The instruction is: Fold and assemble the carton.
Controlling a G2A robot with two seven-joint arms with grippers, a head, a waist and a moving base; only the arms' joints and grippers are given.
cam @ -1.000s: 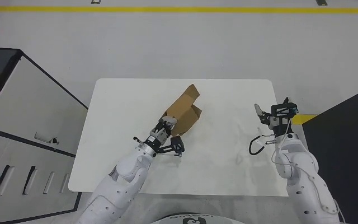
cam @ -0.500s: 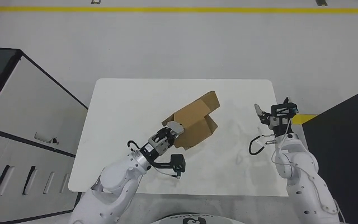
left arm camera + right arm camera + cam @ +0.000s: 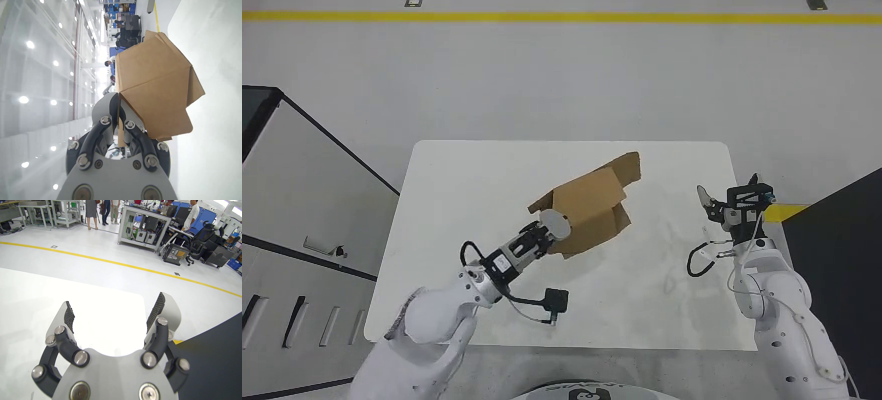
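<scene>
Our left gripper [image 3: 118, 108] is clamped on a flap of the carton [image 3: 155, 83], which juts out ahead of its fingers, over the table [image 3: 462, 200]. We see our right gripper [image 3: 114, 311] spread apart, far from the carton.

The left arm [image 3: 457, 300] stretches forward over the desk [image 3: 462, 180], jaws clamped on the carton [image 3: 592, 200]. The right arm [image 3: 762, 290] sits by the desk's right edge, jaws spread wide.

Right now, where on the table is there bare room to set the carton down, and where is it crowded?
Bare: the left side of the table, between its left edge and the carton; and the stretch between the carton and the right gripper, running to the near edge. Crowded: the middle, where the left gripper holds the carton.
</scene>
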